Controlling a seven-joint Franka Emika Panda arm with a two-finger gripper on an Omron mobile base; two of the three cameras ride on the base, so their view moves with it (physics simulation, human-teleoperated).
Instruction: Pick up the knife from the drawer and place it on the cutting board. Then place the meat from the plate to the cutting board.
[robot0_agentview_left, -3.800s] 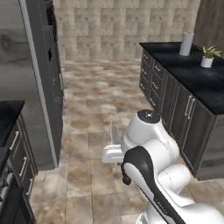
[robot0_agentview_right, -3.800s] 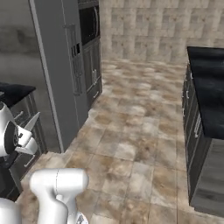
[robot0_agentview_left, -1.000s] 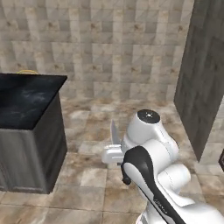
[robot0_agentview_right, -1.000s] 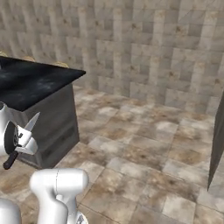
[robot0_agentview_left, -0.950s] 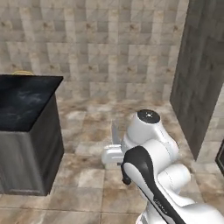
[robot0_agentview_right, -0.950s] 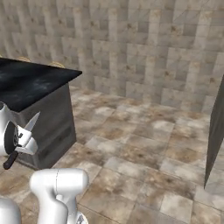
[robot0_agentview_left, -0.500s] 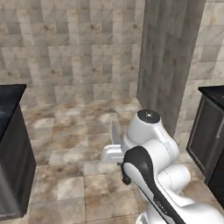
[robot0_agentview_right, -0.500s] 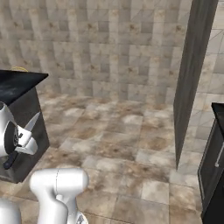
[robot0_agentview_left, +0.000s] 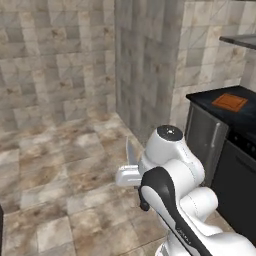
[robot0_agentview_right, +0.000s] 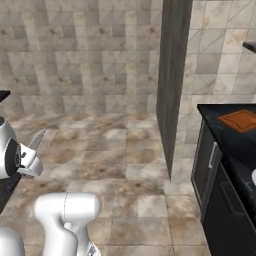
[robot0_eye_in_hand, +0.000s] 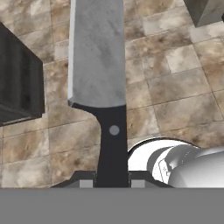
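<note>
My gripper (robot0_eye_in_hand: 112, 181) is shut on the black handle of the knife (robot0_eye_in_hand: 97, 52), whose pale silver blade points away from the hand over the tiled floor. In the left base view the knife (robot0_agentview_left: 131, 152) stands blade-up in the gripper (robot0_agentview_left: 129, 175), in front of the arm. The right base view has the knife (robot0_agentview_right: 36, 140) and gripper (robot0_agentview_right: 27, 161) at the far left. The reddish-brown cutting board (robot0_agentview_left: 229, 102) (robot0_agentview_right: 240, 120) lies on a black counter (robot0_agentview_right: 225, 137) at the right, well away from the gripper. The drawer and the meat are out of view.
A tall dark panel (robot0_agentview_left: 145, 65) (robot0_agentview_right: 172, 75) stands between the tiled wall and the counter. A black appliance front (robot0_agentview_left: 202, 140) and dark cabinets (robot0_agentview_right: 212, 175) sit below the counter. A dark cabinet (robot0_eye_in_hand: 19, 83) shows beside the blade. Open tiled floor (robot0_agentview_left: 65, 165) lies ahead.
The whole scene has swung as the base turns: the dark counter on the left has slid out of view, and the tall panel and the counter with the board have come in. The knife stays gripped.
</note>
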